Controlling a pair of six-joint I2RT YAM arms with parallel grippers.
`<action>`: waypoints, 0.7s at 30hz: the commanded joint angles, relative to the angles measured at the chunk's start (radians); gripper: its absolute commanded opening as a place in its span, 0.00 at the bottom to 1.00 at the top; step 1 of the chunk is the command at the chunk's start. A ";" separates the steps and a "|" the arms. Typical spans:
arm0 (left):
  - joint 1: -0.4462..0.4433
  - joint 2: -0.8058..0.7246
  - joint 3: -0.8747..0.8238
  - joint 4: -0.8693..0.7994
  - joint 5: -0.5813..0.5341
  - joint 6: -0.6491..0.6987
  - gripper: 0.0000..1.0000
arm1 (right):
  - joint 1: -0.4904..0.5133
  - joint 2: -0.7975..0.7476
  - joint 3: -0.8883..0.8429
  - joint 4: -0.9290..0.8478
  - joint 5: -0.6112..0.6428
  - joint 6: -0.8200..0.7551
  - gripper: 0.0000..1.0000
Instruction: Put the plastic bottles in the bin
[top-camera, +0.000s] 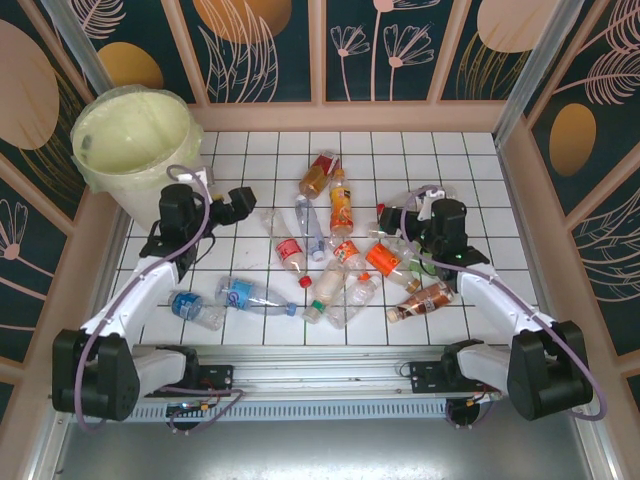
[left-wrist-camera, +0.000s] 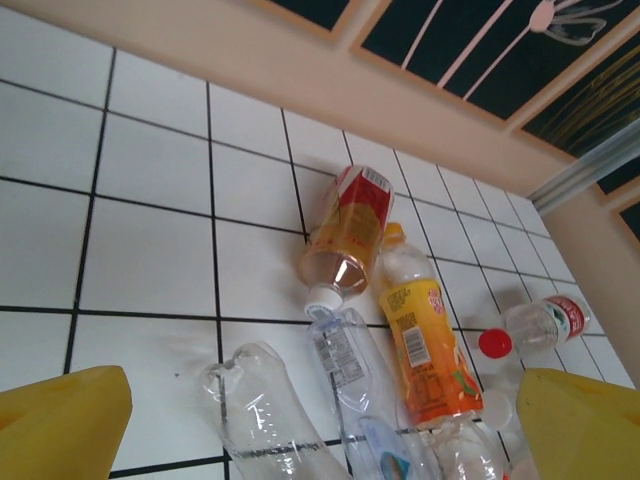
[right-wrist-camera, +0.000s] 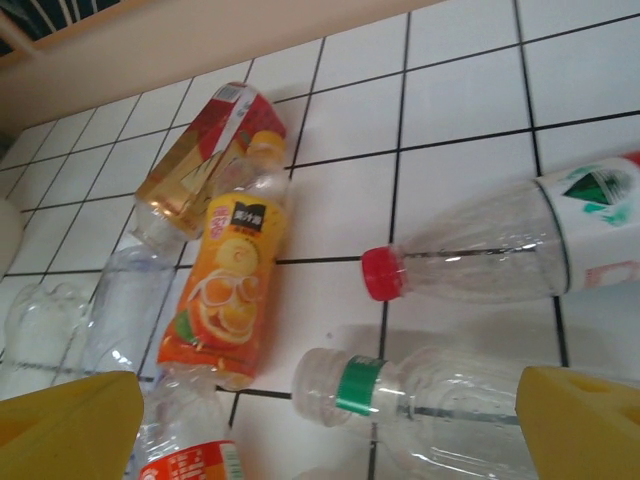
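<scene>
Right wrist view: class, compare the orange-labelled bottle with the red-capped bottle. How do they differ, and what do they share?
The orange-labelled bottle wears an orange wrap; the red-capped bottle a white label. The orange-labelled bottle's cap is yellow-orange; the red-capped bottle's is red. Both lie capped on the white tiles.

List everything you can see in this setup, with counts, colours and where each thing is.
Bottles: about fourteen, clear or amber with red, orange, blue or green labels, lying scattered mid-table.
Bin: one, pale cream-yellow, bag-lined, far left corner.
Table: one, white tiles with dark grid lines.
Panels: several, dark with peach floral prints, around the table.
Left gripper: one, black, open, beside the bin.
Right gripper: one, black, open, among the right-hand bottles.
</scene>
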 joint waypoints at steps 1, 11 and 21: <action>-0.025 0.074 0.087 -0.097 0.021 0.032 0.99 | 0.013 0.006 0.034 -0.017 -0.074 0.016 0.97; -0.200 0.402 0.460 -0.308 -0.137 -0.004 0.99 | 0.048 -0.049 0.021 -0.026 -0.049 0.065 0.99; -0.332 0.689 0.761 -0.424 -0.206 -0.077 0.99 | 0.052 -0.168 -0.006 -0.094 0.067 0.104 0.99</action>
